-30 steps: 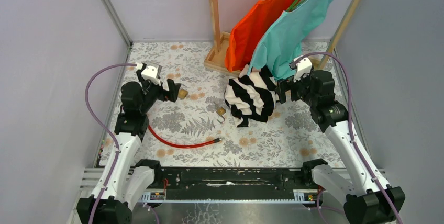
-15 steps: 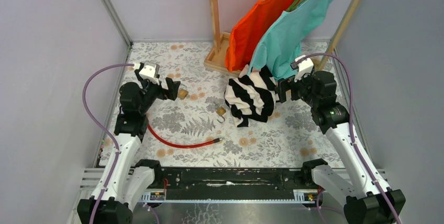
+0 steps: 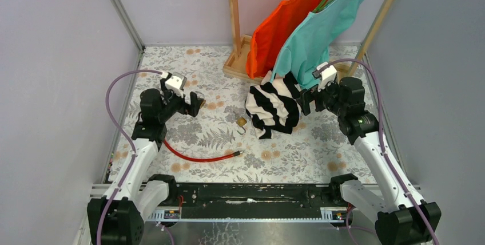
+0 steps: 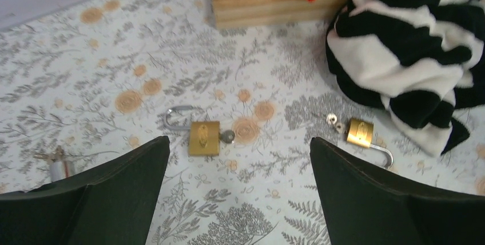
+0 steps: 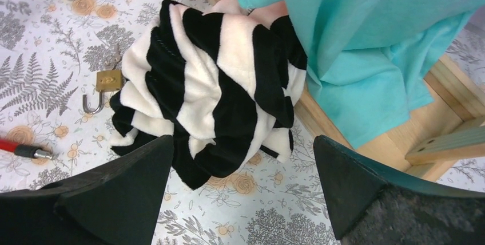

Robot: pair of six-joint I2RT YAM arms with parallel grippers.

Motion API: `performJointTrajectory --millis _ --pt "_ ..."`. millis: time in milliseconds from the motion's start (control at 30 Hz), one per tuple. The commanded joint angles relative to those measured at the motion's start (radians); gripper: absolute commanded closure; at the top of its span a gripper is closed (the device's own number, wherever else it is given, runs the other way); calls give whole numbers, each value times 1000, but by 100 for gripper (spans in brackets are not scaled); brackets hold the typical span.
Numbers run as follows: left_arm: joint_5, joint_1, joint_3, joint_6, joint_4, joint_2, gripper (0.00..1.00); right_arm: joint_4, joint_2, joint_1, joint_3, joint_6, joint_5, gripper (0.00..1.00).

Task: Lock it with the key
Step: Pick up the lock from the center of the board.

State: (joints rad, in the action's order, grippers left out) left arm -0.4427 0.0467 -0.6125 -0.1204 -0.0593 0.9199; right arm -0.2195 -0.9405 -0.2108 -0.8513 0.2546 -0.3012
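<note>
Two brass padlocks lie on the floral table. In the left wrist view the nearer padlock (image 4: 204, 138) has its shackle swung open, and the key (image 4: 227, 136), small and dark grey, sticks out of its base. My left gripper (image 4: 240, 142) hangs open well above this padlock, with nothing between its fingers. The second padlock (image 4: 360, 132) lies by the striped cloth with small silvery keys (image 4: 334, 121) at its base; it also shows from above as the padlock (image 3: 242, 122). My right gripper (image 5: 243, 139) is open and empty over the striped cloth's edge.
A black-and-white striped cloth (image 3: 274, 107) is heaped mid-table. Behind it stands a wooden rack (image 3: 237, 64) with an orange shirt (image 3: 280, 24) and a teal shirt (image 3: 320, 30). A red cable (image 3: 194, 156) lies near the front left. A small metal piece (image 4: 57, 166) lies left of the left finger.
My left arm has moved slightly to the right and its gripper now covers the left padlock in the top view. The right gripper has shifted slightly left. Both stay open.
</note>
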Motion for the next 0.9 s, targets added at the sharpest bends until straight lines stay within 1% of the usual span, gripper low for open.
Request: performJointTrajectory --millis 0,133,267,333,467,633,667,767,867 --pt "-23 39 42 -121 -51 36 0 29 -22 -21 1 33 -71 1" --pt "-2 69 65 -122 -60 61 0 29 -94 -117 -23 31 -26 1" --pt "29 72 75 -106 -83 72 0 38 -201 -280 -69 36 71 1" --pt "53 72 73 -102 -84 81 0 50 -265 -341 -97 22 89 1" --pt "124 70 60 -71 -86 89 0 82 -395 -451 -148 -10 106 1" --pt "211 66 39 -45 -84 112 0 128 -551 -583 -204 -32 164 0" --pt "218 62 35 -39 -83 116 0 129 -584 -611 -223 -38 178 2" --pt "229 45 26 -29 -74 119 0 120 -684 -648 -286 -70 213 5" --pt "230 33 31 -24 -78 106 0 82 -797 -649 -375 -121 226 9"
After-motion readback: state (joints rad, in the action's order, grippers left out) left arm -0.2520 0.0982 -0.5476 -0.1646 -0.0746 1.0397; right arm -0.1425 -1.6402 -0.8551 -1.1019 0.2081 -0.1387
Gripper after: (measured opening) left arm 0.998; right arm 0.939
